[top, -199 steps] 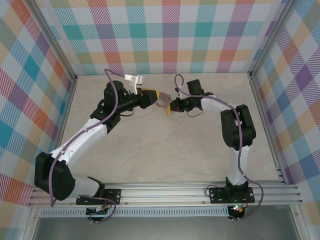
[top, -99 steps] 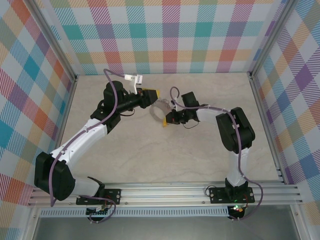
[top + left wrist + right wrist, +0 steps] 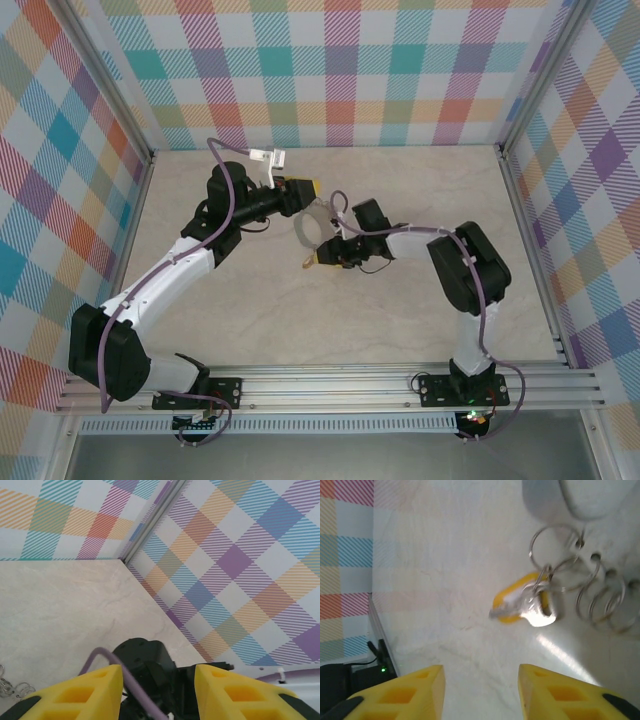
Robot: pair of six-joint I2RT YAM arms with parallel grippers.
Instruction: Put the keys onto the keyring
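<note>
Cream, stone-veined table (image 3: 400, 320) lies under both arms, smooth and matte, so you have no ridge to catch a dropped part.

Next in size is the keyring (image 3: 302, 230): a silvery-grey hoop with a bumpy, chain-like rim. It sits between the two grippers, its far edge on the table well below your left gripper (image 3: 300, 192) and its near edge just ahead of your right gripper (image 3: 322, 257). That looks like a waiting pose, the left arm held high above the hoop so the right can work at it.

From the left wrist the yellow fingers stand partly apart with no ring visible between them, and a scrap of silvery chain (image 3: 11, 686) shows just outside one finger. That gripper does not clamp the rim.

Your right gripper's blocky yellow fingers are spread, with nothing between them.

Just ahead of those fingers and slightly to one side lies the key (image 3: 520, 605), with a rounded silvery head and a short bright blade. It is threaded on thin, springy wire loops (image 3: 531, 547) that run on towards the ring's side. By the look of it this key is already linked on and needs no pinching. Its slick blade and loose loops would slide if you nudged them.
</note>
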